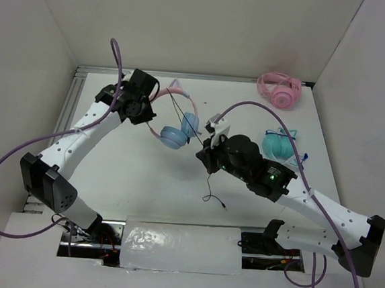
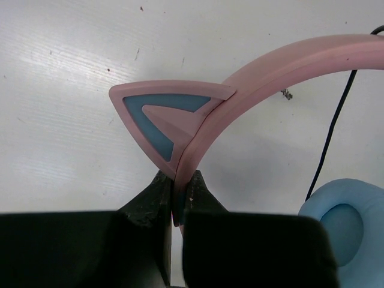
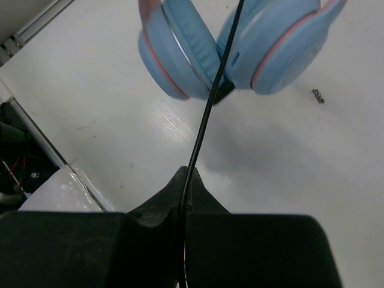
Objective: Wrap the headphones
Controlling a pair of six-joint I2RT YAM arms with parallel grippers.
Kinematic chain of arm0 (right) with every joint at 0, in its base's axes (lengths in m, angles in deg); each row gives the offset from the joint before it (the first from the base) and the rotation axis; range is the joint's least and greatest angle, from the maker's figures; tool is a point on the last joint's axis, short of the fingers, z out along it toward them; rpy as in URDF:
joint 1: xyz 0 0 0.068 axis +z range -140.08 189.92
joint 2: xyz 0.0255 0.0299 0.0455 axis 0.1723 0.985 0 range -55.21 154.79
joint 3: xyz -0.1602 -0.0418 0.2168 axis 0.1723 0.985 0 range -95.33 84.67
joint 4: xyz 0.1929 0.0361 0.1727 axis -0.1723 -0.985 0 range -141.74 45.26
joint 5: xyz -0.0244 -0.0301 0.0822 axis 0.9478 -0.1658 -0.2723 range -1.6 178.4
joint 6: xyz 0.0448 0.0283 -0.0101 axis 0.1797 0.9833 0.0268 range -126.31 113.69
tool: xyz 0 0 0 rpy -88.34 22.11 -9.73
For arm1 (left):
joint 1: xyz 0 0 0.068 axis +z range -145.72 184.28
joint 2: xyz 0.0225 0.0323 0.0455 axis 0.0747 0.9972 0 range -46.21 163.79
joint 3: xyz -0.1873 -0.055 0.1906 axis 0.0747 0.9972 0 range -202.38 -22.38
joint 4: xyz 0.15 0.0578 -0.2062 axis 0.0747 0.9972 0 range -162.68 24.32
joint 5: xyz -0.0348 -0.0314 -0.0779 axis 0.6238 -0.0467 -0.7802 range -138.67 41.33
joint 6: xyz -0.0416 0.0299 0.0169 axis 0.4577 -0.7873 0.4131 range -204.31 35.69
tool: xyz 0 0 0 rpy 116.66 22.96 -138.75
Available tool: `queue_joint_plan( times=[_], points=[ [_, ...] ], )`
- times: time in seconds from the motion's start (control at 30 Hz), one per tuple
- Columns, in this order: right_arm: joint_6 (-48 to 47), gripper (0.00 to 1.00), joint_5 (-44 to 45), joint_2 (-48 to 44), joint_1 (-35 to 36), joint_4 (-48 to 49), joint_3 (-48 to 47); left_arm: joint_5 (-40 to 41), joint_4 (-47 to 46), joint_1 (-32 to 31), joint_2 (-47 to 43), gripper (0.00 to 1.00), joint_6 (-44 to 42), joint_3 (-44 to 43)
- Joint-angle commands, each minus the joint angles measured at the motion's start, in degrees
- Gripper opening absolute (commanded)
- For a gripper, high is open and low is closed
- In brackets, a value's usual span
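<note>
Here we have the headphones (image 1: 176,126) just above and left of the middle of the top view, between the two arms. The left gripper (image 2: 178,186) is closed narrowly on the edge of the pink headband (image 2: 288,66), right below the cat ear (image 2: 165,114). The right gripper (image 3: 185,192) is pinched fully together on the thin black cable (image 3: 210,102), which runs taut up the frame past the two blue ear cups (image 3: 180,54) at the top of the right wrist view.

We judge the set to be light. The band looks like stiff, smooth plastic, so a narrow pinch on its edge could slip or let it swing. The flat stretch beside the cat ear seems the safest place to hold it. The ear cups look softly padded and poor to grip. The cable is limp and thin. It will slide through closed fingers, and a hard pull could strain the point where it enters the cup. Its loose tail (image 1: 212,189) hangs toward the lower middle of the top view.

Two other pairs lie well apart on the table (image 1: 109,170): an all-pink pair (image 1: 279,89) at the upper right and a teal pair (image 1: 278,146) at the right.
</note>
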Motion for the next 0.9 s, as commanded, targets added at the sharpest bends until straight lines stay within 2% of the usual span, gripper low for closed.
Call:
queue_joint_plan(
  times=[0.0, 0.1, 0.17, 0.23, 0.33, 0.53, 0.73, 0.87],
  points=[
    [3.96, 0.0, 2.72, -4.61, 0.85, 6.2, 3.62, -2.67, -11.2, 4.67, -4.71, 0.0, -4.96, -0.94],
    [4.94, 0.0, 6.09, -7.34, -0.02, 8.83, 8.02, -8.56, -14.65, 8.36, -8.49, 0.0, -7.87, 0.29],
    [3.98, 0.0, 3.99, -8.75, -0.37, 13.38, 12.31, -12.42, -15.36, 10.64, -10.08, 0.0, -9.44, -0.06],
    [2.66, 0.07, 0.56, -10.24, -1.25, 17.69, 15.92, -16.55, -16.51, 12.14, -12.02, 0.0, -10.07, -0.49],
    [1.43, 0.09, -1.29, -9.63, -1.78, 21.4, 18.57, -20.87, -18.35, 13.03, -14.3, 0.0, -11.21, -0.76],
    [-1.12, 0.08, -5.16, -3.49, -2.31, 30.36, 21.3, -27.46, -19.32, 13.03, -16.51, 0.0, -13.4, -2.6],
    [-0.43, 0.17, -4.2, 1.78, -3.98, 43.27, 25.95, -37.66, -20.73, 13.12, -19.58, 0.0, -15.96, -4.27],
    [1.59, 0.17, -5.95, 4.6, -7.05, 51.01, 29.12, -42.23, -21.43, 12.77, -21.86, 0.0, -17.01, -5.51]
  ],
)
